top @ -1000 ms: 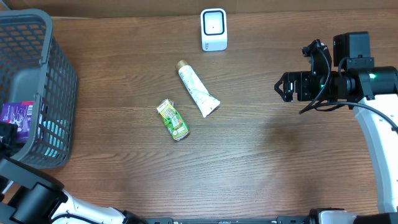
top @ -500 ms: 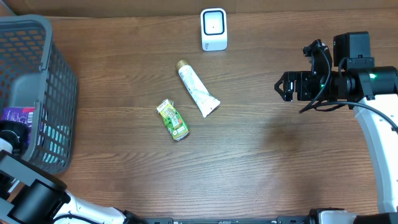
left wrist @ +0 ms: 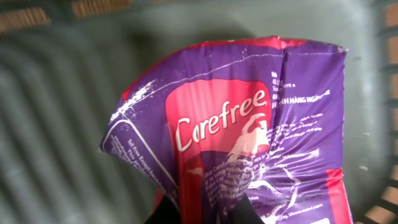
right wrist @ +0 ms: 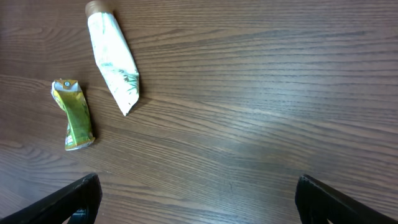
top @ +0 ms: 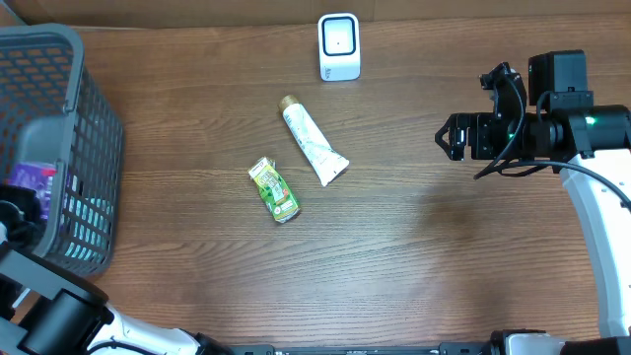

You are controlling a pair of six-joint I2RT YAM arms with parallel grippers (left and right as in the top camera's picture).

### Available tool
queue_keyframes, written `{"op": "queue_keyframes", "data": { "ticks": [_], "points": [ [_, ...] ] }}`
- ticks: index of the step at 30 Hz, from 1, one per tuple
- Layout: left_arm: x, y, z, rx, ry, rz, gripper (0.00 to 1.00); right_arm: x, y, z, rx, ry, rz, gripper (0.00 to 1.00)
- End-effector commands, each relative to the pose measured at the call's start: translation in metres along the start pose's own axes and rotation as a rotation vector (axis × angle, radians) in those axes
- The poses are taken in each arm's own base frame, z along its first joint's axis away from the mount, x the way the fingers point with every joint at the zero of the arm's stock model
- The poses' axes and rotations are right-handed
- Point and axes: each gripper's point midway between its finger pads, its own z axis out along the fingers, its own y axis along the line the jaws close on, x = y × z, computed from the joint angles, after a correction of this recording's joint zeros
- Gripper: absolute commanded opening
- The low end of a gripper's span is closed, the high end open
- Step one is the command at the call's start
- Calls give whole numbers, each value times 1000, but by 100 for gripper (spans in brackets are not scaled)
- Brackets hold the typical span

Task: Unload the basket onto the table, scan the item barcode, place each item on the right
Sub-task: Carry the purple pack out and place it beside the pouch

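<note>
The purple pack (top: 30,176) lies inside the grey basket (top: 94,177) at the table's left edge in the overhead view. The left gripper (top: 15,209) reaches into the basket just beside it. The white scanner (top: 339,46) stands well apart at the far edge of the table (top: 414,256). A tube (top: 312,141) and a green pouch (top: 273,189) lie between them. The right gripper (top: 449,137) hovers on the right, away from everything.

In the left wrist view the pack fills the picture: thin glossy film, creased and crumpled, so probably light, soft and a bit slippery. The left gripper's two dark fingertips (left wrist: 242,208) are pinched together on its lower edge. That hold on the film alone will likely let the pack droop and swing. A grip across the fuller middle would seem steadier, and it should leave the printed panel free. No barcode shows on this face.

In the right wrist view the right gripper (right wrist: 208,205) has its jaws spread wide and holds nothing above the bare wood, with the tube and pouch ahead of it.
</note>
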Motion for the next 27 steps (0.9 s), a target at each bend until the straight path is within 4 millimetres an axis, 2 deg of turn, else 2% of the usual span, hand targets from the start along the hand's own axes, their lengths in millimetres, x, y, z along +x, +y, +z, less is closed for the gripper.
{"op": "queue_keyframes", "data": {
  "ticks": [1, 2, 5, 7, 9, 10, 12, 14, 15, 17, 19, 22, 23, 25, 27],
  "points": [
    [-63, -78, -118, 152, -263, 154, 4, -6, 4, -3, -11, -19, -8, 100],
    [-76, -98, -161, 182, -350, 193, 4, -6, 4, -3, -11, -20, -9, 100],
    [-85, -125, -214, 237, -460, 245, 4, -6, 4, -3, -11, -20, -9, 100],
    [-82, -145, -254, 286, -534, 282, 4, -6, 4, -3, -11, -20, -9, 100],
    [-66, -162, -278, 334, -548, 318, 4, -6, 4, -3, -11, -20, -9, 100],
    [-51, -173, -286, 361, -532, 340, 4, -6, 4, -3, -11, -20, -9, 100],
    [-18, -190, -291, 392, -470, 382, 4, -6, 4, -3, -11, -20, -9, 100],
    [17, -205, -287, 414, -384, 425, 4, -6, 4, -3, -11, -20, -9, 100],
    [44, -215, -281, 424, -310, 462, 4, -6, 4, -3, -11, -19, -9, 100],
    [111, -231, -262, 421, -127, 578, 4, -6, 4, -3, -11, -19, -9, 100],
    [149, -238, -247, 401, -27, 658, 4, -6, 4, -3, -11, -20, -9, 100],
    [212, -234, -207, 237, 120, 829, 4, -6, 4, -3, -10, -19, -9, 100],
    [219, -229, -197, 178, 134, 858, 4, -6, 4, -3, -10, -19, -9, 100],
    [235, -213, -165, -16, 172, 912, 4, -6, 4, -3, -10, -19, -9, 100],
    [247, -204, -130, -116, 239, 889, 4, -6, 4, -3, -10, -20, -10, 100]
  ]
}}
